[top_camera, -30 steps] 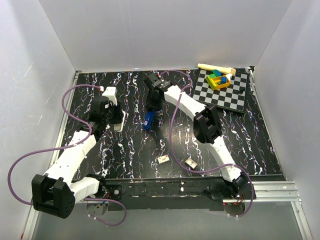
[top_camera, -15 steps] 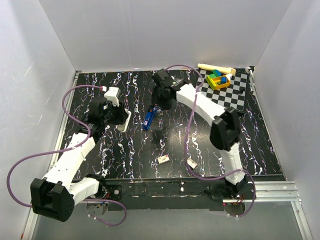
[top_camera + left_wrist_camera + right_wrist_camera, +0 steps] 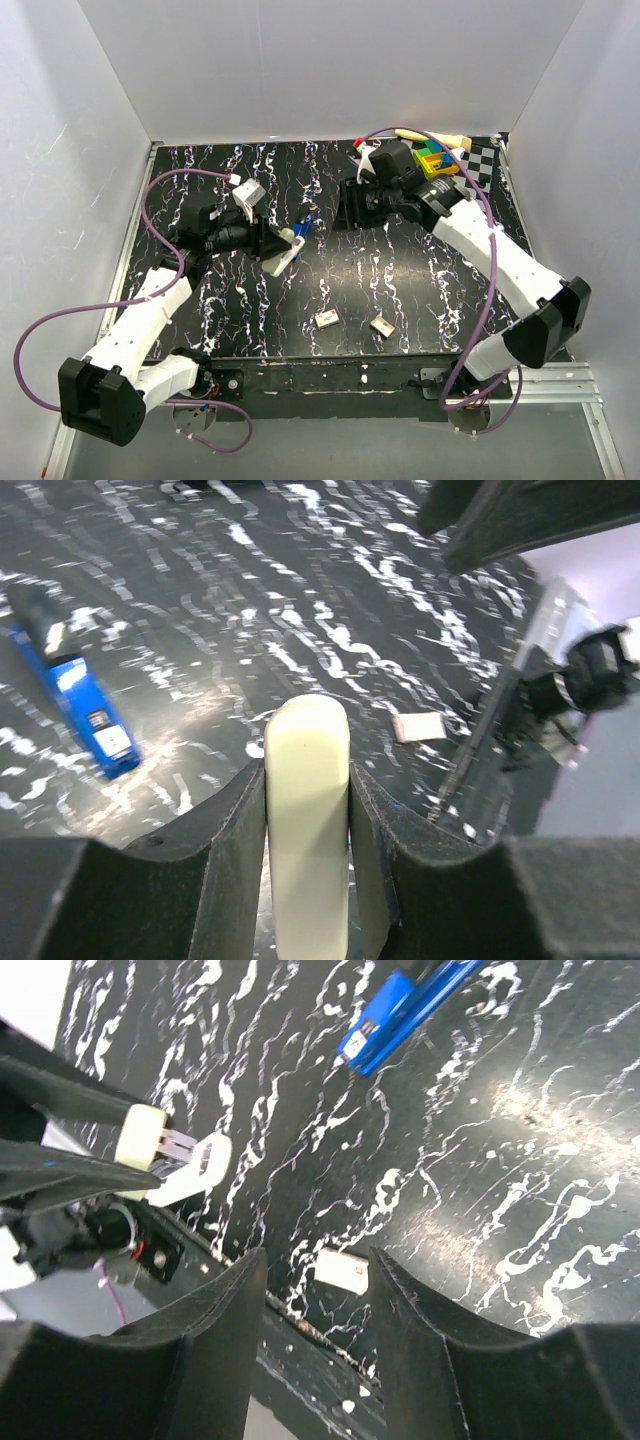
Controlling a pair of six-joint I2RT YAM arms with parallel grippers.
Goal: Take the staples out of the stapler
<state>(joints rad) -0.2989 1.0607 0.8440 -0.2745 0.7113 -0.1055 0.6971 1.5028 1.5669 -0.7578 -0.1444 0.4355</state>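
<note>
Black marble-patterned table (image 3: 400, 270) fills the overhead view, and a blue object lies on it a little behind the middle, between the two arms. The left gripper (image 3: 281, 251) reaches in from the left and is closed around the cream stapler (image 3: 288, 256), holding it above the table near the blue object. The right gripper (image 3: 346, 211) hangs near the stapler on its right side, apart from it. Two small boxes (image 3: 326, 319) lie near the front edge. At the far right corner there is a checkered board (image 3: 482, 160) with a colourful block toy (image 3: 432, 160) on it and a pale wooden stick (image 3: 430, 135) nearby.

From the left wrist, the fingers (image 3: 235, 820) press on both sides of the cream stapler (image 3: 307, 810), which is rounded at its tip. The blue object lies flat on the table to the left, clear of the fingers, with a dark part at its far end. One of the small boxes sits further to the right.

From the right wrist, the fingers (image 3: 225, 1310) stand apart with nothing held between them — only the table and one of the small boxes show in the gap. The blue object lies at the top of this view, not touched by this gripper.
</note>
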